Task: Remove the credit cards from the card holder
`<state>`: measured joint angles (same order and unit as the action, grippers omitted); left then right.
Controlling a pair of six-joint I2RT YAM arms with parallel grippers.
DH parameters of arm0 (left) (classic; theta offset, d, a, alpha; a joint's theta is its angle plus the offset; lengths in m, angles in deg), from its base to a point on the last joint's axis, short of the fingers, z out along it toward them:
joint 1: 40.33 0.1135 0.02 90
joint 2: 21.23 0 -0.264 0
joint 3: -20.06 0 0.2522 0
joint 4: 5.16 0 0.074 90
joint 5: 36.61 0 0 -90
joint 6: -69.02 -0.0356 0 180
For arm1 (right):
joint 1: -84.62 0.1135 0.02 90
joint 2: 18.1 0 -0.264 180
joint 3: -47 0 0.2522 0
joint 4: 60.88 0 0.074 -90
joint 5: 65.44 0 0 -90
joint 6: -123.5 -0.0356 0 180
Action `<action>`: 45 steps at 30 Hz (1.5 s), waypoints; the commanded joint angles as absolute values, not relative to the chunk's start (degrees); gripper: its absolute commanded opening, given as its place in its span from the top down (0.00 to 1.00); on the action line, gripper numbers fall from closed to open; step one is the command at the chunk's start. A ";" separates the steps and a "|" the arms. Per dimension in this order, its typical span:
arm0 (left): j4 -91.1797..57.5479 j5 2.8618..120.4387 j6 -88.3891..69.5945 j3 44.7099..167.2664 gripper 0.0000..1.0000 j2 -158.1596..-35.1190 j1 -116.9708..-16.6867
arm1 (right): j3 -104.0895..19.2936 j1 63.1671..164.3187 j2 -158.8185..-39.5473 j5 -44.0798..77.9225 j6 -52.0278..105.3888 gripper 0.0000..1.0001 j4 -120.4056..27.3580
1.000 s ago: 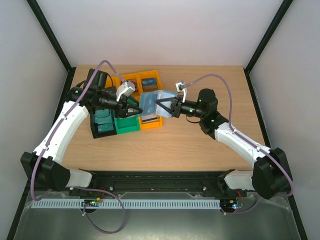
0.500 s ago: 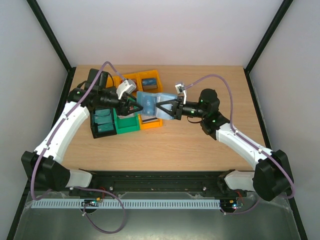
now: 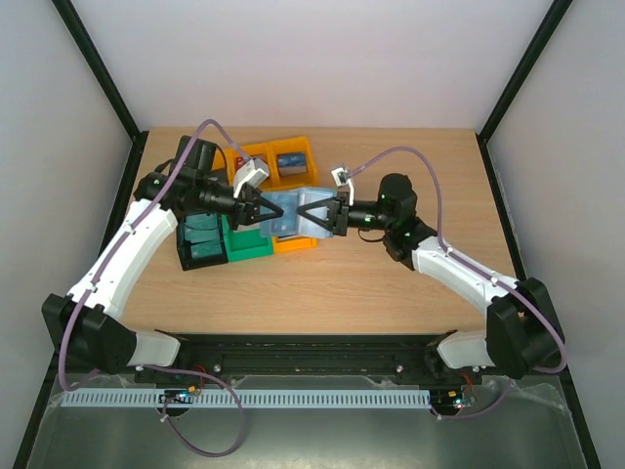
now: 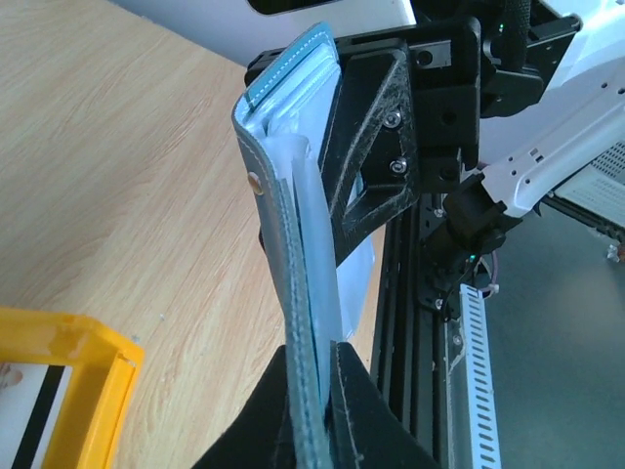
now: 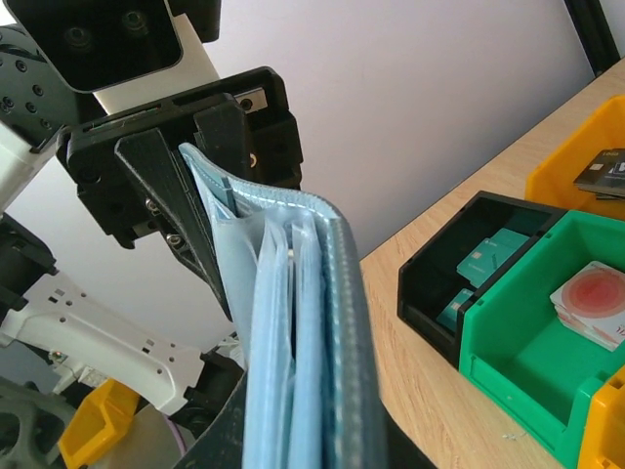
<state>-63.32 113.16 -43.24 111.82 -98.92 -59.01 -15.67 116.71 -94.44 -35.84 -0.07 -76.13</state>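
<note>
The teal-blue card holder (image 3: pixel 293 215) hangs in the air between my two grippers, above the bins. My left gripper (image 3: pixel 266 210) is shut on its left edge and my right gripper (image 3: pixel 314 213) on its right edge. In the left wrist view the holder (image 4: pixel 293 225) stands edge-on in my jaws (image 4: pixel 317 366), its pale sleeves showing. In the right wrist view the holder (image 5: pixel 303 322) fills my jaws (image 5: pixel 308 430), and I cannot tell if cards sit in its sleeves. Teal cards (image 5: pixel 493 254) lie in the black bin, and a white-and-red card (image 5: pixel 589 298) in the green bin.
Orange bins (image 3: pixel 291 156) stand at the back, and another orange bin (image 3: pixel 293 241) under the holder. The green bin (image 3: pixel 249 246) and black bin (image 3: pixel 200 244) sit to the left. A dark card (image 5: pixel 605 174) lies in an orange bin. Bare wooden table (image 3: pixel 410 176) lies to the right.
My right gripper has moved left toward my left gripper. The holder is still spread about as wide as before and sits slightly lower.
</note>
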 commanded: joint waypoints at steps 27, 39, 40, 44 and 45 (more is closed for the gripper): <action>-66.88 115.57 -48.08 112.15 0.93 -98.69 -59.39 | -19.79 121.23 -99.78 -33.10 -0.98 0.98 -81.78; -70.82 117.33 -53.32 112.90 0.62 -95.55 -49.95 | -18.13 118.46 -96.81 -37.04 1.18 0.98 -79.37; -70.79 117.32 -53.32 112.97 0.61 -95.58 -49.93 | -18.17 118.45 -96.77 -37.26 1.03 0.98 -79.37; -70.39 117.18 -52.82 112.93 0.59 -95.68 -49.89 | -18.26 118.45 -96.63 -38.12 0.93 0.98 -79.38; -70.01 117.03 -52.39 112.72 0.59 -95.74 -49.91 | -18.31 118.45 -96.59 -38.45 0.89 0.98 -79.38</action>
<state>-69.68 115.15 -51.72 111.75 -96.56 -49.91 -18.01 118.64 -98.39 -36.06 0.06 -77.40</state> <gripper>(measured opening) 0.412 0.091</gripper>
